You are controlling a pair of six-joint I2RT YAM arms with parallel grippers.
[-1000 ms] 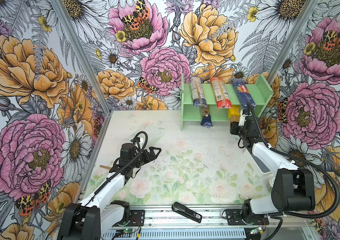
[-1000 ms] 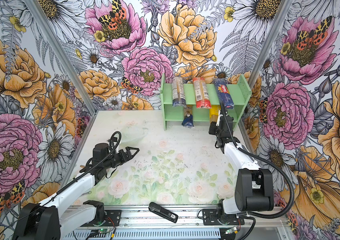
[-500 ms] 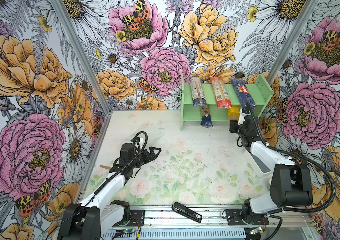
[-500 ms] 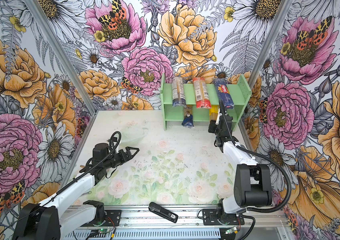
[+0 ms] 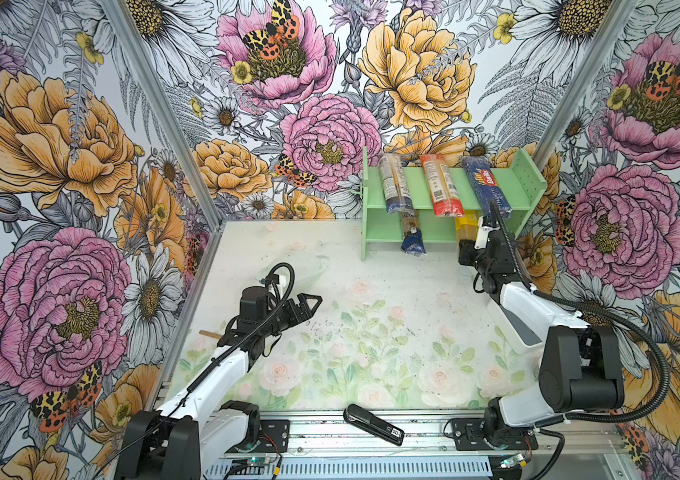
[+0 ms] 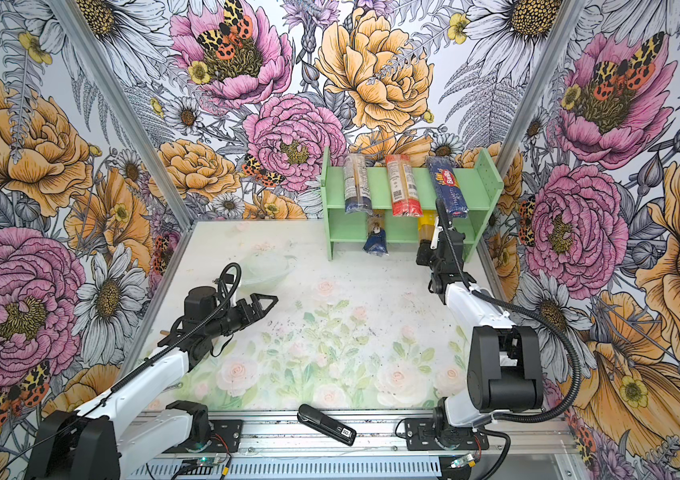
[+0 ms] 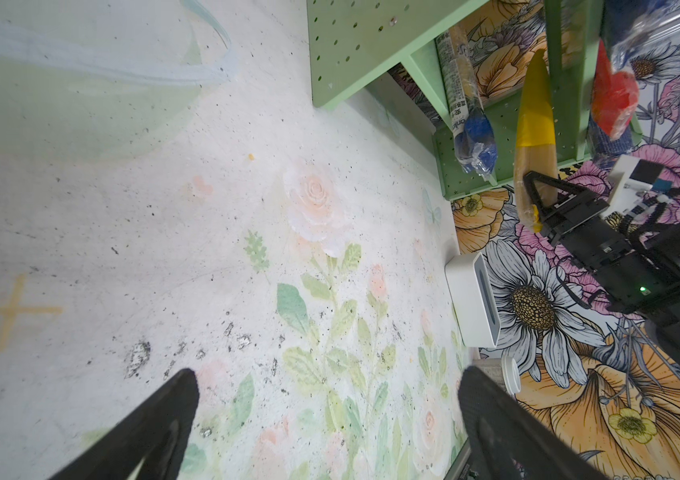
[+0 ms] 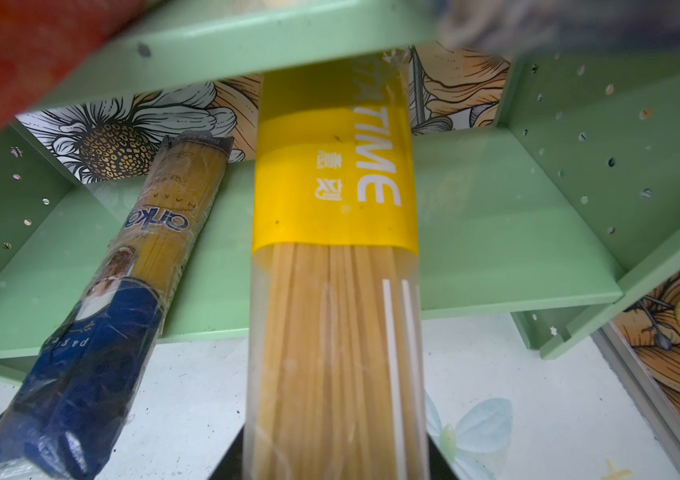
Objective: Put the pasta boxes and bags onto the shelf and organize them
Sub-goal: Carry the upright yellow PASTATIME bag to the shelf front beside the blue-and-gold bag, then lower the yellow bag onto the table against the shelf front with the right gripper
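Note:
The mint-green shelf [image 5: 417,189] stands at the back right in both top views. Its upper tier carries a clear dark-blue-labelled pack [image 5: 394,187], a red-ended pack [image 5: 440,189] and a dark blue Barilla pack [image 5: 488,191]. On the lower tier [image 8: 496,228] a blue-gold windowed pack [image 8: 122,291] lies slanted with its end sticking out. My right gripper [image 5: 469,247] is shut on the yellow clear pack [image 8: 334,249], whose far end reaches under the upper tier. My left gripper [image 5: 309,301] hovers open and empty over the mat, its fingers [image 7: 164,419] wide apart.
A black stapler-like object [image 5: 373,424] lies on the front rail. A white-grey box [image 7: 473,305] sits on the table by the right wall, under the right arm. A clear bowl [image 6: 265,268] rests beyond the left gripper, and a small wooden stick [image 5: 209,333] lies at the mat's left edge.
My right gripper has edged slightly towards the shelf with the yellow pack. The left arm has not moved.

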